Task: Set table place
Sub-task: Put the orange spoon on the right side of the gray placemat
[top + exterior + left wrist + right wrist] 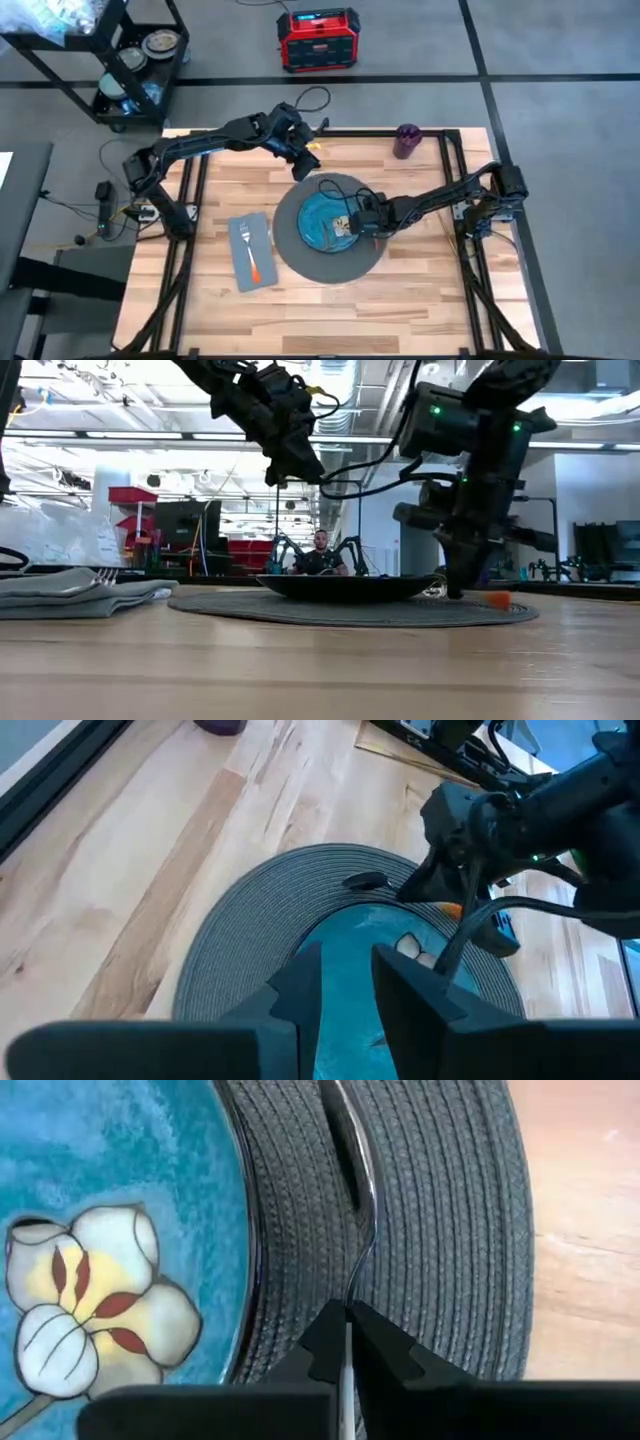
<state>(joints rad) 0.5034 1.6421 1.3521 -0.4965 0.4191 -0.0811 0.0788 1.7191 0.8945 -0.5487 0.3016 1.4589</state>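
Place (320,268) partly laid on the table (420,300): round mat near the middle, with the plate (315,215) centred on it, blue-green with a pale flower painted on its face. Left of the mat and just clear of its edge, napkin (262,235) flat on the wood, with the fork (248,250) lying lengthwise on top, tines toward the far side and orange handle toward the near edge. Cup (406,141) upright at the far edge of the table, well apart from the mat and off to its right. Right gripper (347,1315) down low over the right part of the mat, just beside the plate's rim, fingers pinched tight on the thin metal stem of the spoon (350,1170). Spoon bowl resting on the bare weave of the mat between the plate's rim and the mat's outer edge, not on the plate; orange handle end showing behind the fingers in the low view, just above the mat. Left gripper (303,165) raised well above the tabletop over the far edge of the mat, pointed down toward the plate, fingers slightly parted and holding nothing. Beyond the far side of the table, on the floor, a black cart (130,70) at the left and a red case (318,38) near the middle.
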